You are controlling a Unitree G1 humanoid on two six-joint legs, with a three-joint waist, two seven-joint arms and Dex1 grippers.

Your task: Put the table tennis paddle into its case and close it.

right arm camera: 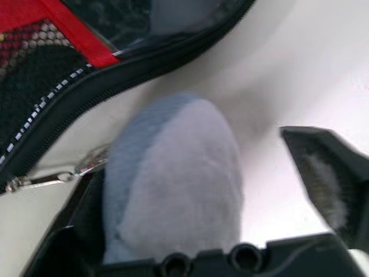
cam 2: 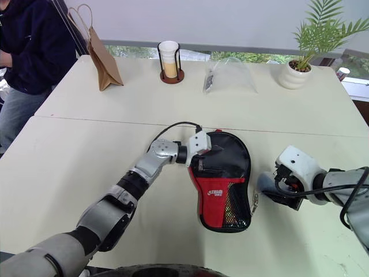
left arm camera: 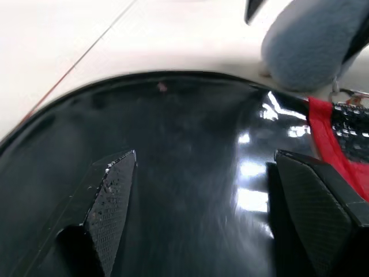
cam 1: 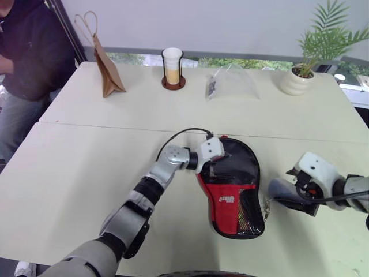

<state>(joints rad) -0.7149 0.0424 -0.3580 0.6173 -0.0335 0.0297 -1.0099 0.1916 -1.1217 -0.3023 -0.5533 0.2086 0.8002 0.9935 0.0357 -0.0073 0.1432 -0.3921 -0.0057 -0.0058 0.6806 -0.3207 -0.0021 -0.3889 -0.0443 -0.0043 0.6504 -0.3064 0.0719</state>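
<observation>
I pin the case (cam 1: pixel 233 190) with my spread left gripper (cam 1: pixel 214 160); the right gripper (cam 1: pixel 275 190) beside it gapes near the zip.

Paper bag (cam 1: pixel 107 68), cup in holder (cam 1: pixel 173 67), plastic bag (cam 1: pixel 230 84), potted plant (cam 1: pixel 314 55), seated person (cam 1: pixel 26 57)

Office-like room, pale tables (cam 1: pixel 86 173), potted plant (cam 1: pixel 300 78)

The left gripper (cam 1: pixel 222 158) hides part of the case (cam 1: pixel 236 196), whose contents cannot be seen.
</observation>
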